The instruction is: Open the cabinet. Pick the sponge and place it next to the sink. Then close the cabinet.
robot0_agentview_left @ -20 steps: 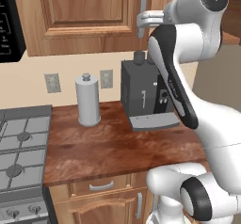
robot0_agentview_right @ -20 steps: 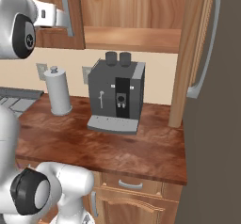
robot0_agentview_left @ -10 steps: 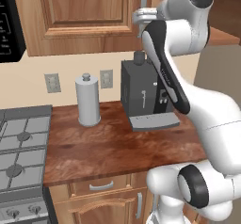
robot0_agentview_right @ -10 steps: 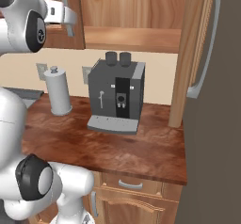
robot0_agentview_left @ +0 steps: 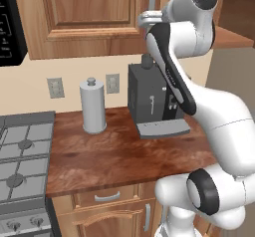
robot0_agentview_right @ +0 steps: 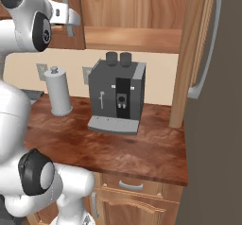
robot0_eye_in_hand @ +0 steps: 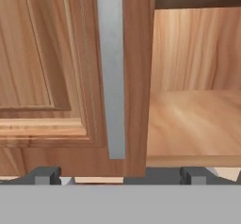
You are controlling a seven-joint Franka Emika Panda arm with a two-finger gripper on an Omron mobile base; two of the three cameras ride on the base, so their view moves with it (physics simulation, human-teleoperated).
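My end effector (robot0_eye_in_hand: pixel 117 173) sits at the cabinet (robot0_agentview_left: pixel 89 17) door's bar handle (robot0_eye_in_hand: pixel 112 68). Below, on the table (robot0_agentview_left: pixel 114 154): coffee machine (robot0_agentview_left: pixel 152 101) right of paper towel holder (robot0_agentview_left: pixel 93 106); stove (robot0_agentview_left: pixel 22 156) leftmost.

Medium-brown wood on the cabinet (robot0_eye_in_hand: pixel 56 77), grey bar handle (robot0_eye_in_hand: pixel 112 68), dark grey coffee machine (robot0_agentview_right: pixel 118 96), pale grey canister (robot0_agentview_left: pixel 93 106), reddish-brown mottled counter (robot0_agentview_left: pixel 114 154).

The cabinet (robot0_eye_in_hand: pixel 70 77) — brown wood, right side open — left door shut.
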